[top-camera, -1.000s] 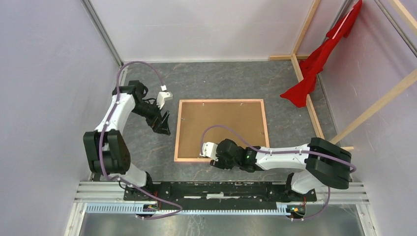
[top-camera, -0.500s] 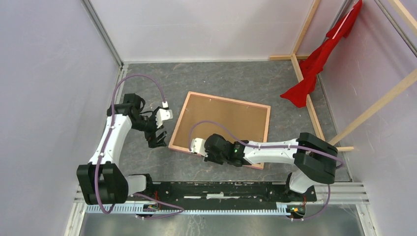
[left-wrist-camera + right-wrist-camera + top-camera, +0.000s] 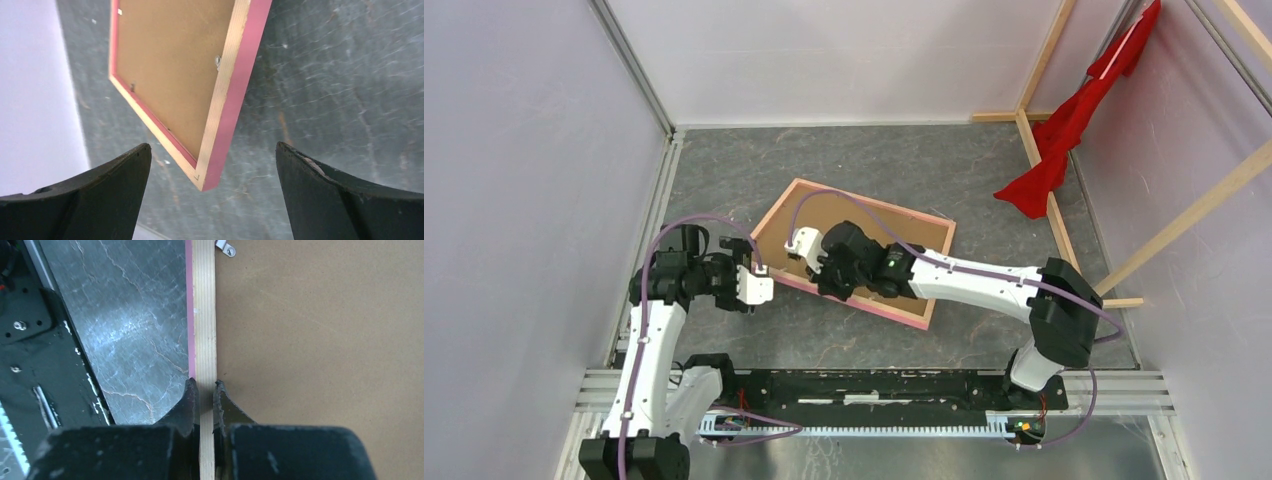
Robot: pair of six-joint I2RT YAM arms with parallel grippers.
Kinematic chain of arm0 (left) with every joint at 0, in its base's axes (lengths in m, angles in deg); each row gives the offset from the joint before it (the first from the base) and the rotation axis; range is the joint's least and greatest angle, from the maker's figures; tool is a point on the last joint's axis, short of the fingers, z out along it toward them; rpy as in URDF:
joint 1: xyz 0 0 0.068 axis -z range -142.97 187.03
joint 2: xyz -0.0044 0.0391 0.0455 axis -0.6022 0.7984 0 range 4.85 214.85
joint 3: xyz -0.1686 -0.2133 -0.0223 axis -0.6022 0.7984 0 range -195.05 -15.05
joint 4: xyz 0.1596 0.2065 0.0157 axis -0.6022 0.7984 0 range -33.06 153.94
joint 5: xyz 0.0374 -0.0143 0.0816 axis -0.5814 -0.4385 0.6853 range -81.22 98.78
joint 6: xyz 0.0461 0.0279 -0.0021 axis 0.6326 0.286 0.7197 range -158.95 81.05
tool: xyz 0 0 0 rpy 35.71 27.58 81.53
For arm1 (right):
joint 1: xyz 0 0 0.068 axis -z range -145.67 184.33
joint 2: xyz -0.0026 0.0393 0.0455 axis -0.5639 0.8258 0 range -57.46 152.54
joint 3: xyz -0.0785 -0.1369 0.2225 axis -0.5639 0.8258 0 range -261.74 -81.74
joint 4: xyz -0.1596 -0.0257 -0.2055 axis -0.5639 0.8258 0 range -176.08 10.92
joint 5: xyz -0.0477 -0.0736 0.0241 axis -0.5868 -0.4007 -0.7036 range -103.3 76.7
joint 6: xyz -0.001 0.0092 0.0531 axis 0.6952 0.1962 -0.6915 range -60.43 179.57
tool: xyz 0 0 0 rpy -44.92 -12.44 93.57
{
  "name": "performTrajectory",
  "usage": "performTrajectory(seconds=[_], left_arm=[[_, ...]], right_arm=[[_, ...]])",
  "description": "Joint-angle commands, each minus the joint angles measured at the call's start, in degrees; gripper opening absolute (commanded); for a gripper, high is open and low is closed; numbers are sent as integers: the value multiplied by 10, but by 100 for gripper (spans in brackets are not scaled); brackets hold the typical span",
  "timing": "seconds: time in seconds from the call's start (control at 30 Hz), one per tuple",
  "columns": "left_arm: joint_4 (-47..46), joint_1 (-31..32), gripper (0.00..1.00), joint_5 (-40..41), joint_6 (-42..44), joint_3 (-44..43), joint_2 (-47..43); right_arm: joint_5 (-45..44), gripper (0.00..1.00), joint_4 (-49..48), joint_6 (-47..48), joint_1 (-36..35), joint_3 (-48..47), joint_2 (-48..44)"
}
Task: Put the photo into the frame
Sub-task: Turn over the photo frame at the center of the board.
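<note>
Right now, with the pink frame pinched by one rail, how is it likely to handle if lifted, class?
Probably stiff: the frame looks straight along its rail. Likely light, since the right gripper pinches only that thin rail. It may swing or twist, being gripped at one edge.

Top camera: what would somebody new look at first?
Probably the pink-edged frame, back-up and skewed mid-table, with the right end effector pinching its near rail. Next, the bright red cloth hanging on the wooden beams at the far right.
</note>
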Motion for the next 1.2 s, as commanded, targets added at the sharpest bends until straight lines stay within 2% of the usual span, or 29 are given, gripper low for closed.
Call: performTrajectory(seconds=[0.0,0.13,0.37,0.5,0.67,0.77,0.93,1.0,1.03,1.1,1.17], left_arm=[[-59,2,100,-4,101,14,-24],[-71,3,99,9,133,26,-27],[-160,15,89,9,169,61,-37],[-237,37,78,10,132,64,-34],[-244,51,71,24,144,54,-12],[-244,60,61,30,137,44,-2],[-244,70,37,43,121,29,9],[-244,72,33,44,111,23,14],[-244,74,27,44,108,20,17],[-244,76,6,40,97,13,20],[-251,77,2,31,77,4,25]], right_arm=[[46,0,-20,-16,21,-81,1],[82,0,-6,-20,37,-111,9],[110,0,30,-45,50,-167,24],[122,0,48,-49,55,-195,30],[142,0,58,-62,65,-212,32],[149,0,66,-65,70,-225,33],[156,0,78,-68,81,-243,29],[158,7,82,-68,83,-247,27],[155,22,90,-66,85,-253,26],[143,41,102,-53,86,-256,20],[126,49,117,-27,85,-250,6]])
